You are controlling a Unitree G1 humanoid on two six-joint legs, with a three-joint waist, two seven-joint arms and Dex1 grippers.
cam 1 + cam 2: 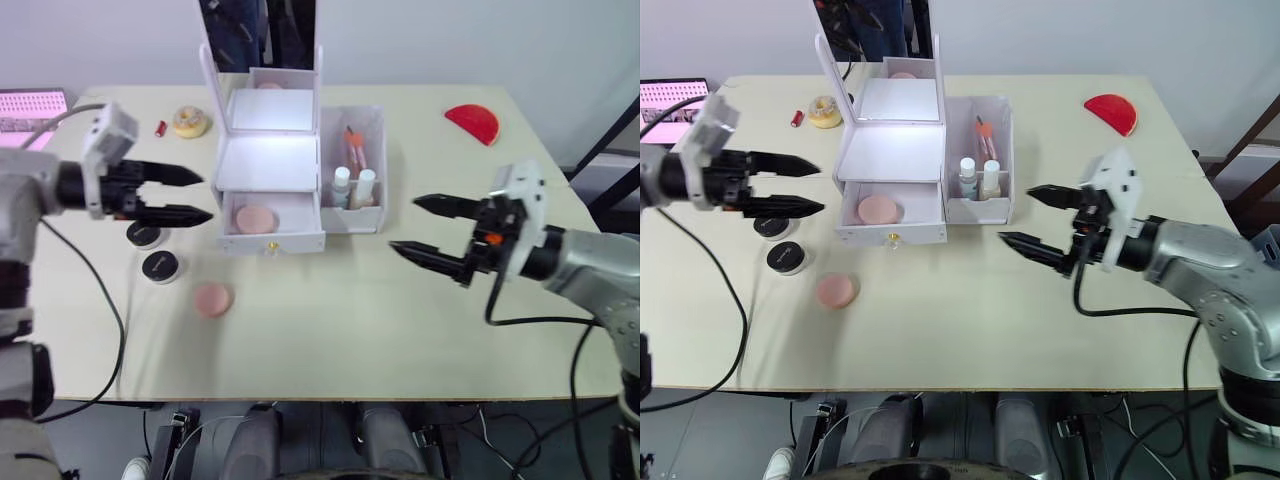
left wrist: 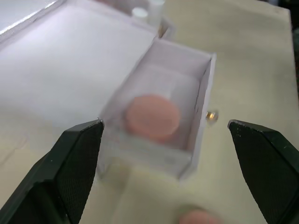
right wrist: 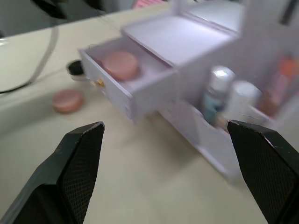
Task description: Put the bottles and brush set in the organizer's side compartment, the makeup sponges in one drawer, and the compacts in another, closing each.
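Note:
The white organizer (image 1: pixel 270 160) stands at the table's middle back, its lower drawer (image 1: pixel 272 240) pulled open with one pink makeup sponge (image 1: pixel 256 217) inside. Two bottles (image 1: pixel 342 186) and the brush set (image 1: pixel 354 150) stand in the side compartment (image 1: pixel 380 215). A second pink sponge (image 1: pixel 212 299) lies on the table in front of the drawer, to its left. Two black compacts (image 1: pixel 145 234) (image 1: pixel 160 266) lie left of the drawer. My left gripper (image 1: pixel 207 197) hovers open just left of the drawer, above the compacts. To the right of the organizer my right gripper (image 1: pixel 404 225) is open and holds nothing.
A red half-round object (image 1: pixel 473 122) lies at the back right. A yellow ring (image 1: pixel 190 121) and a small red item (image 1: pixel 160 128) sit at the back left, near a pink-lit device (image 1: pixel 30 110). A mirror panel (image 1: pixel 258 35) rises behind the organizer.

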